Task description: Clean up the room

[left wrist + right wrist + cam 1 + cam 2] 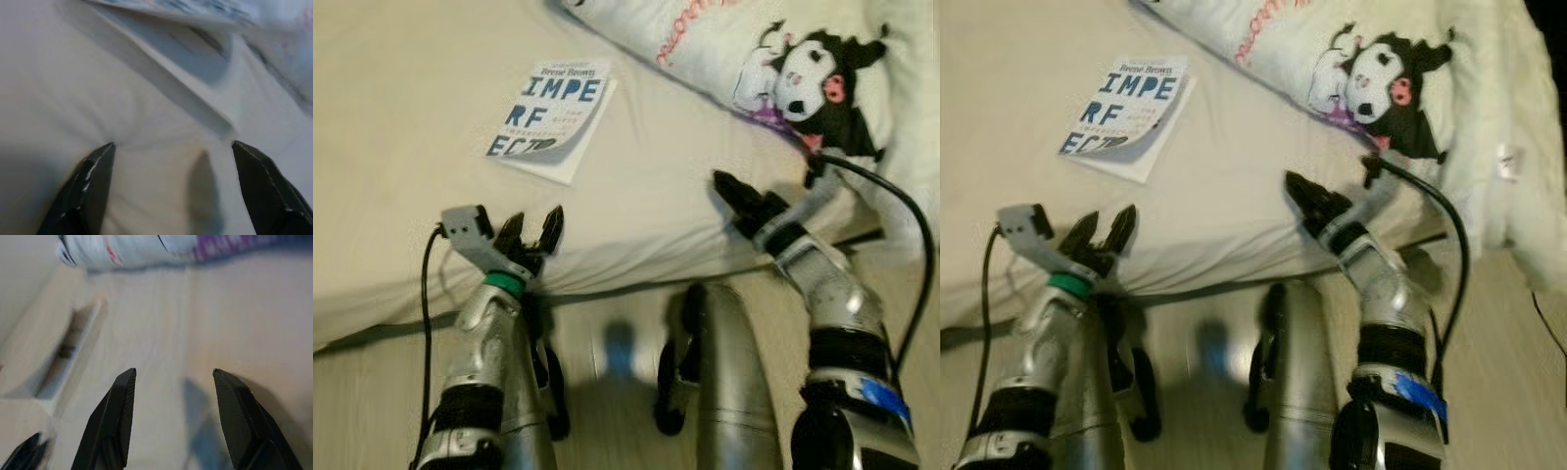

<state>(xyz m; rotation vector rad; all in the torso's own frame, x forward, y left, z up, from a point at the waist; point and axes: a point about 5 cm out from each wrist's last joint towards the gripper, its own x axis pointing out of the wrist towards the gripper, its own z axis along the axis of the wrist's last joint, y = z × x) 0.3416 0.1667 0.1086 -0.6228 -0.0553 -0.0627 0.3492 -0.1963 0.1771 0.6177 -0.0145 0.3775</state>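
Robot legs: two silver legs (729, 392) stand on the pale wood floor (372, 392) at the foot of the picture, right up against the bed's edge.
Left gripper: left gripper (534, 227) is raised at the near edge of the bed, its two black fingers spread apart with nothing between them; in the left wrist view both fingertips (93, 171) sit low over the creased sheet.
Right gripper: right gripper (736, 196) reaches over the bed edge, pointing up and to the left toward the middle of the bed; the right wrist view shows its fingers (120, 406) parted and empty above the bare sheet.
Cables: a black cable (901, 211) loops from the right wrist round the outside of that arm; another black cable (426, 294) hangs down beside the left arm.
Bed: beige sheet (411, 117), wrinkled near the edge.
Book: white paperback book (551, 116) with large blue letters on its cover lies flat on the sheet, just beyond the left gripper and apart from the right gripper.
Pillow: white pillow (705, 49) printed with a black-and-white cartoon figure (808, 78) and pink lettering lies across the far right of the bed, beyond the right gripper.
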